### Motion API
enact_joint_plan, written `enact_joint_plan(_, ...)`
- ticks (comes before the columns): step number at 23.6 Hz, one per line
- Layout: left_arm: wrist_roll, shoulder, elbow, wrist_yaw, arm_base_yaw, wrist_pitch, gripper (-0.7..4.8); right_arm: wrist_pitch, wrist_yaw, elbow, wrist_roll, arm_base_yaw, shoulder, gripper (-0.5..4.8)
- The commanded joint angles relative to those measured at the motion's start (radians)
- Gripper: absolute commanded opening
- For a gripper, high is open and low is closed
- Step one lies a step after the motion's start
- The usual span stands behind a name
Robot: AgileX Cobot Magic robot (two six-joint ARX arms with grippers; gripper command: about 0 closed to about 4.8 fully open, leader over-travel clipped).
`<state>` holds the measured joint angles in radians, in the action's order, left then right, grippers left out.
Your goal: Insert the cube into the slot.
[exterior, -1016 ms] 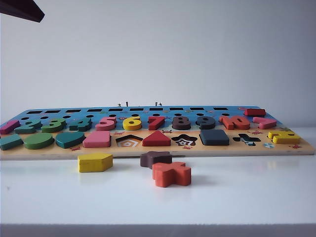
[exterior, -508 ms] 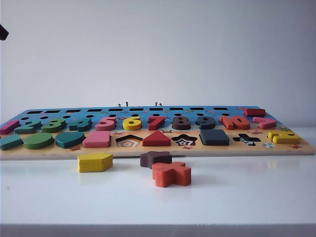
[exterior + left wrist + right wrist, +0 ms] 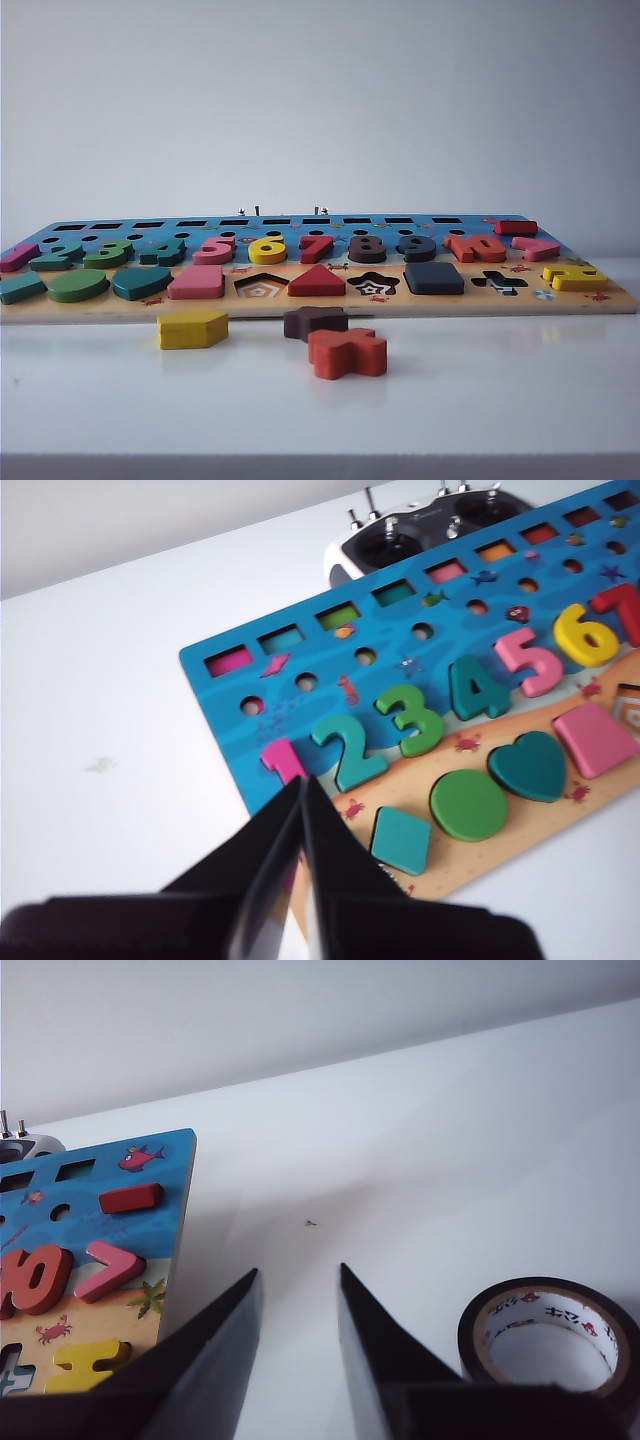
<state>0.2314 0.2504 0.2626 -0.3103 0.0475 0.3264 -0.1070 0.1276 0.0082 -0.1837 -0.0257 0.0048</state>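
Observation:
The cube [image 3: 434, 277], a dark slate-blue square block, lies flat in the front row of the puzzle board [image 3: 420, 305], between the star-shaped recess [image 3: 374, 285] and the cross-shaped recess [image 3: 499, 282]. It fills the slot, so the slot's floor is hidden. Neither gripper shows in the exterior view. My left gripper [image 3: 302, 780] is shut and empty, above the board's end by the pink 1 [image 3: 283, 760]. My right gripper [image 3: 299, 1272] is open and empty over the white table just off the board's other end [image 3: 170, 1175].
A yellow pentagon block [image 3: 192, 328], a dark brown star block [image 3: 314, 320] and an orange cross block [image 3: 347, 352] lie on the table in front of the board. A black tape roll [image 3: 548, 1335] lies beside the right gripper. A remote controller [image 3: 430, 525] sits behind the board.
The dark arm part at the exterior view's top left corner has shrunk and left the view. The blocks and board have not moved.

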Motion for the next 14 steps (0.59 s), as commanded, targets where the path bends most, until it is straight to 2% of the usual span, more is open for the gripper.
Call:
enact_joint_plan(1,-0.039,-0.043,-0.036,0.048,-0.002,-0.047,0.17,0.024,0.004,0.000,0.001,0.001,-0.002,1.44)
enact_joint_plan(4,-0.067,-0.090,-0.075,0.071,-0.002,-0.067,0.17,0.023,0.004,0.000,0.001,0.001,-0.002,1.44)
enact_joint_plan(14,-0.083,-0.192,-0.150,0.076,-0.002,-0.067,0.17,-0.024,0.004,0.000,0.001,0.000,-0.002,1.44)
